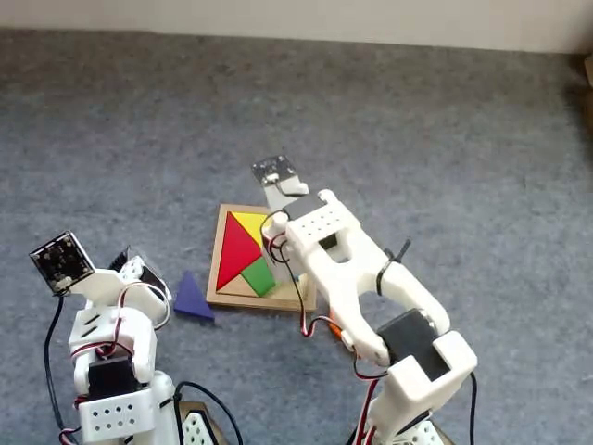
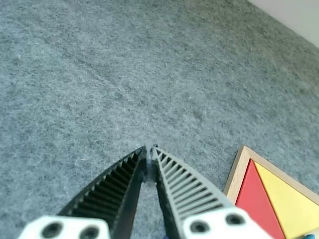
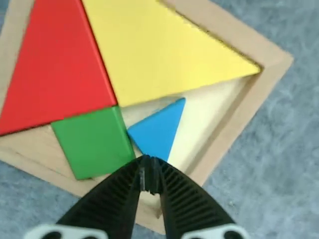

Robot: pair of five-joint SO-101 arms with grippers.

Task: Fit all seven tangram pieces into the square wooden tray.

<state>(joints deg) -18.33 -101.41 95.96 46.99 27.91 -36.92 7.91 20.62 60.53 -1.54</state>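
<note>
The square wooden tray (image 1: 233, 286) lies mid-table and holds a red triangle (image 1: 236, 250), a yellow triangle (image 1: 252, 224) and a green square (image 1: 259, 276). In the right wrist view a small blue triangle (image 3: 158, 130) lies in the tray (image 3: 249, 107) between the green square (image 3: 92, 142) and the yellow triangle (image 3: 159, 45). My right gripper (image 3: 148, 174) is shut, its tips at that blue piece's near edge. A dark blue triangle (image 1: 192, 297) rests on the carpet left of the tray. My left gripper (image 2: 149, 149) is shut above bare carpet, short of the tray's corner (image 2: 238, 172).
The right arm (image 1: 324, 241) reaches over the tray's right half and hides it from above. A bit of orange (image 1: 334, 332) shows beneath that arm. The left arm's base (image 1: 116, 371) stands at the front left. Grey carpet stretches open toward the back.
</note>
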